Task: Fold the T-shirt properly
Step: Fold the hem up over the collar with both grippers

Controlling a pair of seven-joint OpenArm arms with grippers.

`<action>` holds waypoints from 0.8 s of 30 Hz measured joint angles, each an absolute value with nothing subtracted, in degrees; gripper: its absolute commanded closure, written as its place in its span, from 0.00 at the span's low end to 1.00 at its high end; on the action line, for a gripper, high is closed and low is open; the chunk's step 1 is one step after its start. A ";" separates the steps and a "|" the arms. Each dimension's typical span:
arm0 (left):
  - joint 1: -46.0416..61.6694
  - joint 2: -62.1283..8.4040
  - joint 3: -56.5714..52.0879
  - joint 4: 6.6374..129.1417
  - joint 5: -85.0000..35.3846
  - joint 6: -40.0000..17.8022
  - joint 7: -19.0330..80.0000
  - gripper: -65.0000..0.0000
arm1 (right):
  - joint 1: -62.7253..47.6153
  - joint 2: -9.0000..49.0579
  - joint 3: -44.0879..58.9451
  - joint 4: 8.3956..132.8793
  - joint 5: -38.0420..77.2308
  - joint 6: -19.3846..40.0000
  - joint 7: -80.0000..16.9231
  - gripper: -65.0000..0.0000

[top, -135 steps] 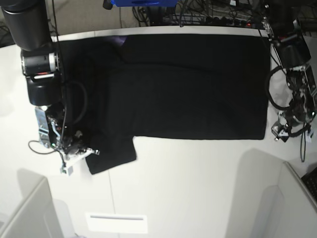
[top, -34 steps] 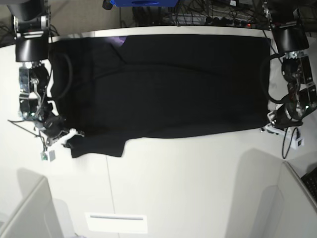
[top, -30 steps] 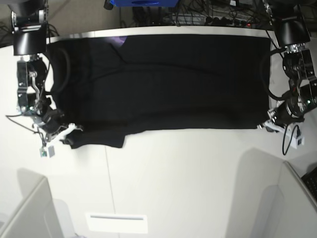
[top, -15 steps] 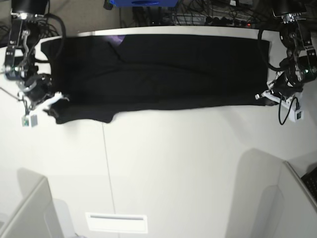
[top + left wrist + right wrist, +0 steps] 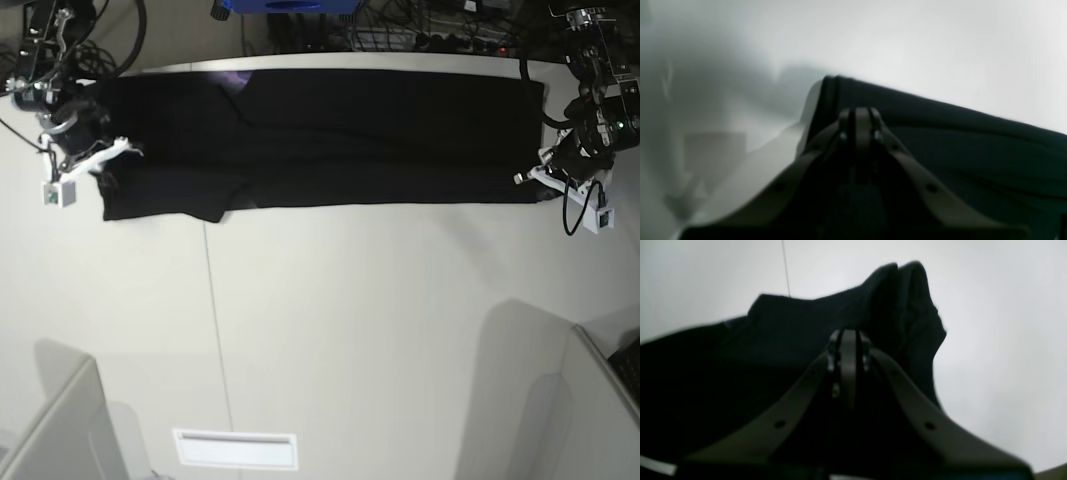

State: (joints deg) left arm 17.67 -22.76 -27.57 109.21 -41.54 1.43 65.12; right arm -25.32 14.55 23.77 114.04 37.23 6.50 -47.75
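The black T-shirt point(image 5: 330, 140) lies as a long, narrow band across the far part of the white table point(image 5: 350, 330). In the base view my left gripper point(image 5: 535, 178) is shut on the shirt's near right corner. My right gripper point(image 5: 115, 158) is shut on the near left corner, where a sleeve bunches up. The left wrist view has the left gripper point(image 5: 858, 115) pinched on a folded edge of the T-shirt point(image 5: 957, 133). In the right wrist view the right gripper point(image 5: 847, 336) is closed on bunched cloth of the T-shirt point(image 5: 790, 320). A small purple patch shows at the shirt's far edge.
Cables point(image 5: 420, 35) and a blue object point(image 5: 290, 5) sit behind the table's far edge. Small white parts are fixed to both wrists. Light panels point(image 5: 50, 430) point(image 5: 600, 400) stand at the near corners, and a slotted plate point(image 5: 235, 448) lies at the front.
Both grippers have carried the shirt's near edge toward the far side of the table. The black band has grown narrower front to back. Both grips are now closed.
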 measured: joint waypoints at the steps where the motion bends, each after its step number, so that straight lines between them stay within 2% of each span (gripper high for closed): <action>1: 18.02 -22.85 -27.57 109.71 -41.74 1.43 64.97 1.00 | -26.26 14.41 23.77 114.48 37.26 6.50 -47.86 1.00; 6: 20.84 -22.90 -27.57 110.26 -41.63 1.45 64.99 1.00 | -28.69 14.15 24.18 114.72 37.67 6.52 -47.42 1.00; 9: 21.96 -22.90 -27.57 110.26 -41.65 1.43 64.97 1.00 | -30.13 12.03 27.88 114.74 37.60 6.55 -46.46 1.00; 17: 23.83 -22.92 -27.57 110.30 -41.60 1.45 64.95 1.00 | -33.76 12.10 28.75 114.80 37.45 6.63 -45.78 1.00; 24: 26.06 -23.05 -27.57 110.41 -41.60 1.45 64.95 1.00 | -35.38 10.17 28.77 114.89 37.63 9.78 -45.91 1.00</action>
